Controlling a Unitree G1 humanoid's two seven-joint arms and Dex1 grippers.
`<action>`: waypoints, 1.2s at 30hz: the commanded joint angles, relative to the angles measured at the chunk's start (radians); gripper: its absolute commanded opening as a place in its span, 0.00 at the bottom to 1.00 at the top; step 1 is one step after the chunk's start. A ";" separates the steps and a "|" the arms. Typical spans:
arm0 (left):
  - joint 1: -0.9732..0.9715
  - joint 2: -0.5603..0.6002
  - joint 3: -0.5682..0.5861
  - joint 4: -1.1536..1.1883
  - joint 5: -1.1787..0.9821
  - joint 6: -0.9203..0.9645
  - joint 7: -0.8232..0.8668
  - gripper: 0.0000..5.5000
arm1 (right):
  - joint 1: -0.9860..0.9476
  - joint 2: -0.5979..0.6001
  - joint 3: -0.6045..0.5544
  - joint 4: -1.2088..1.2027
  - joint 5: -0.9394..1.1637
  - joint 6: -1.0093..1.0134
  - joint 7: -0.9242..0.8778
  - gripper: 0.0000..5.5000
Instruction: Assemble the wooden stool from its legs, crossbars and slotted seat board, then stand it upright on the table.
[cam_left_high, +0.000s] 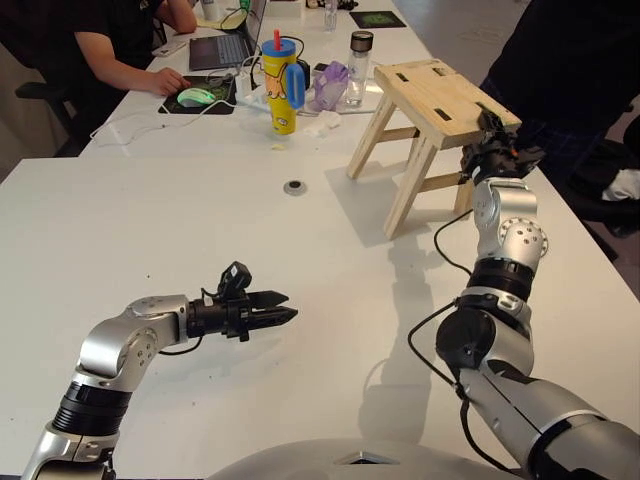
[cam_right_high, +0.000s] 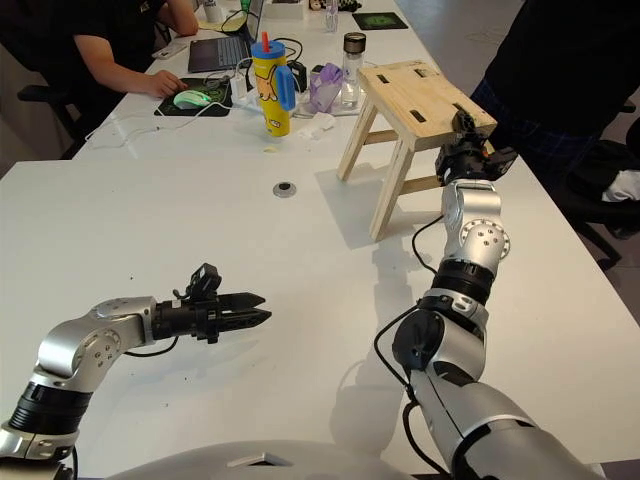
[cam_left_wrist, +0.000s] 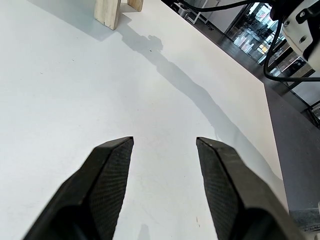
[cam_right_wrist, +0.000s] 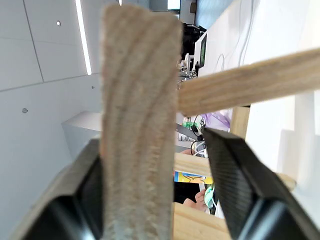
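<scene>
Wooden stool (cam_left_high: 440, 95) upright; right pincer (cam_left_high: 490, 140) alongside

**Head views:** Both eyes look forward and down from above the near edge of the worktop (cam_left_high: 300, 250) and cover it out to the far edge. They share almost the whole scene. The right eye view sets everything slightly further left.

**Left wrist view:** The camera sits close behind the left claw (cam_left_wrist: 165, 142), low over the worktop, facing along the fingers toward the right edge. With the head views it shares the bare surface ahead of the claw and the feet of the stool (cam_left_high: 440, 95).

**Right wrist view:** The camera sits close behind the right claw (cam_right_wrist: 155, 145), very near the edge of the stool's seat board, facing the far edge. It shares that board and the legs (cam_right_wrist: 250, 80) with the head views.
</scene>
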 joint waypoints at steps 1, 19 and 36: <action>0.012 -0.001 -0.003 -0.003 0.016 -0.005 0.014 0.42 | 0.149 0.072 0.006 -0.104 0.047 0.053 -0.104 0.65; 0.050 -0.002 -0.010 -0.019 0.016 0.000 0.028 0.42 | 0.616 0.044 0.220 -0.567 0.332 0.322 0.165 0.90; -0.097 -0.300 0.057 0.084 0.123 -0.270 0.308 0.07 | 0.712 -0.334 0.928 -0.521 -0.892 -0.184 0.805 0.44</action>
